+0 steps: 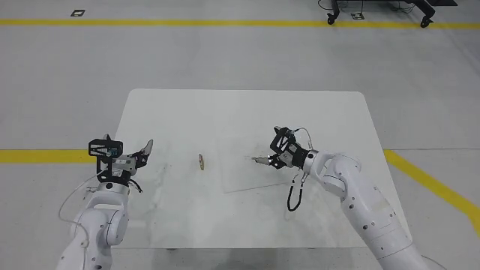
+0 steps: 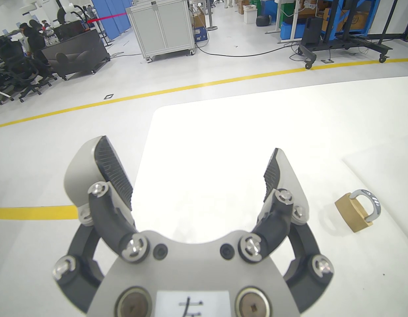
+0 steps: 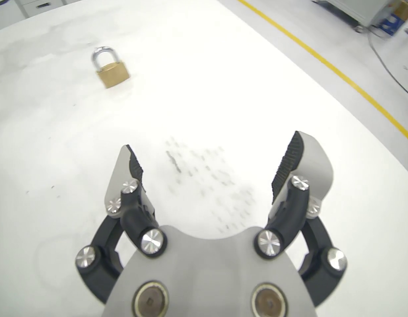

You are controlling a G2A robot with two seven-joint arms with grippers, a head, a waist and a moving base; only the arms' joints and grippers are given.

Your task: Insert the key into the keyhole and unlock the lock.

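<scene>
Top view checked: found padlock point(image 1: 201, 162) near middle of table point(image 1: 247, 112), apparently resting on edge, broad faces turned toward either arm. Found left gripper point(image 2: 190, 159) and right gripper point(image 3: 214, 148) flanking it, each well apart from it, fingers spread wide on both, holding nothing. Judged this a staging stance, key pickup outstanding. Noted dark scuff marks point(image 3: 197, 173) on tabletop just ahead of right gripper. Judged both approaches to padlock unobstructed.

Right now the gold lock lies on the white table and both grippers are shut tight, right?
No, both are open. The gold lock lies on the white table, but the left gripper and right gripper stand open and empty, as each wrist view shows.
</scene>
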